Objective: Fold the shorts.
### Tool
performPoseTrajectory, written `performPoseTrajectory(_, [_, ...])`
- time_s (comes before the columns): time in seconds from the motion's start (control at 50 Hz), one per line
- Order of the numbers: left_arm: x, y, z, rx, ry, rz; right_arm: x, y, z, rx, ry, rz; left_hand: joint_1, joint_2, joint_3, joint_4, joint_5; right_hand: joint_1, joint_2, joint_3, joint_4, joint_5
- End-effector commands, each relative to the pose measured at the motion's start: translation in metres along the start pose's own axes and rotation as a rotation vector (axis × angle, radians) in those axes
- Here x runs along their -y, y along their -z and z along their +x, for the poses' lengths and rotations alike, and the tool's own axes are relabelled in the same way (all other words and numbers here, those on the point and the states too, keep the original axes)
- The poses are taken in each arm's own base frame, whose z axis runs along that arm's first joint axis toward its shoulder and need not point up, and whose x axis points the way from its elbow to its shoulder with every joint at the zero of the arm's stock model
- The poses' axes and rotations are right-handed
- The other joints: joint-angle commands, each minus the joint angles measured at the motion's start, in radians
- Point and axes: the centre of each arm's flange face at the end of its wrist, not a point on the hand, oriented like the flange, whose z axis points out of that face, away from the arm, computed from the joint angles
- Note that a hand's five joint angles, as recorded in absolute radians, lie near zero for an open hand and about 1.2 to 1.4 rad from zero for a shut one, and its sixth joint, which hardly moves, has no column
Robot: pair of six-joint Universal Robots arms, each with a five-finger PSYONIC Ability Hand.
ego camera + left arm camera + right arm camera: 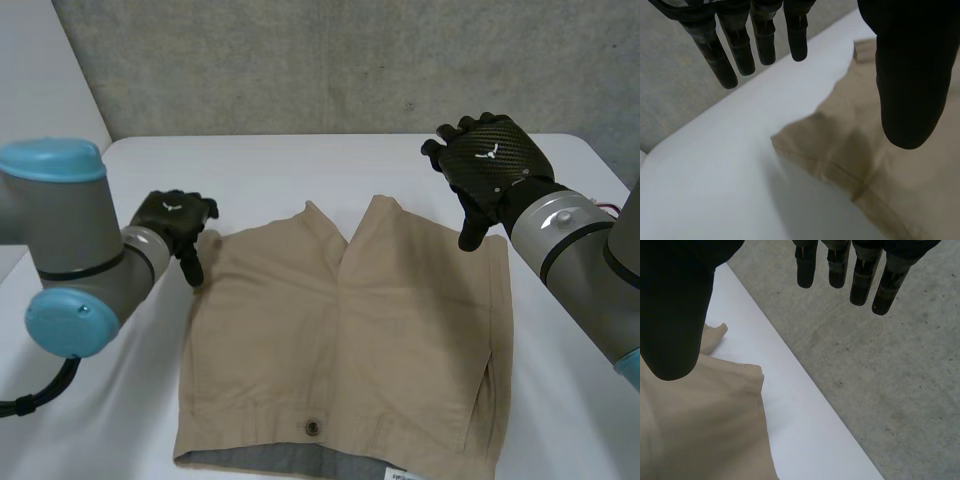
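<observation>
Tan shorts (350,340) lie flat on the white table (280,170), waistband with a button toward the near edge, both legs pointing away. My left hand (172,222) hovers beside the far corner of the left leg, fingers straight and apart from the thumb, holding nothing. In the left wrist view its fingers (735,45) hang above bare table next to that leg's hem corner (790,145). My right hand (490,165) is raised over the far corner of the right leg, open and empty. The right wrist view has that leg's corner (747,377) under the thumb (675,315).
A grey concrete wall (350,60) rises behind the table. The right wrist view shows this wall beyond the table's far edge. Bare table surface surrounds the shorts on the left, right and far sides.
</observation>
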Motion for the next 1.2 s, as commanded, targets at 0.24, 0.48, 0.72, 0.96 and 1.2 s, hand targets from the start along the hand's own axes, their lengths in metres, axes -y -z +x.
performPoseTrajectory(0.24, [-0.036, -0.035, 0.011, 0.020, -0.015, -0.003, -0.006, -0.003, -0.004, 0.012, -0.003, -0.018, 0.330, 0.332, 0.333, 0.329, 0.327, -0.005, -0.029, -0.034, -0.058, -0.064])
performPoseTrajectory(0.48, [-0.038, -0.038, 0.012, 0.025, -0.019, -0.008, -0.006, -0.003, -0.003, 0.007, -0.003, -0.017, 1.072, 1.074, 1.075, 1.072, 1.070, -0.005, -0.029, -0.034, -0.058, -0.064])
performPoseTrajectory(0.72, [0.098, -0.037, -0.063, 0.401, 0.051, 0.504, 0.002, -0.005, 0.005, -0.019, -0.003, 0.012, 1.072, 1.074, 1.075, 1.072, 1.070, -0.005, -0.029, -0.034, -0.058, -0.064])
performPoseTrajectory(0.96, [0.211, 0.053, 0.033, 0.207, 0.114, 0.944, 0.010, -0.009, 0.028, -0.138, -0.012, 0.010, 1.072, 1.074, 1.075, 1.072, 1.070, -0.005, -0.029, -0.034, -0.058, -0.064])
performPoseTrajectory(1.2, [0.077, 0.074, 0.200, -0.263, -0.040, 0.644, 0.002, -0.012, 0.061, -0.233, -0.016, -0.013, 1.072, 1.074, 1.075, 1.072, 1.070, -0.005, -0.029, -0.034, -0.058, -0.064])
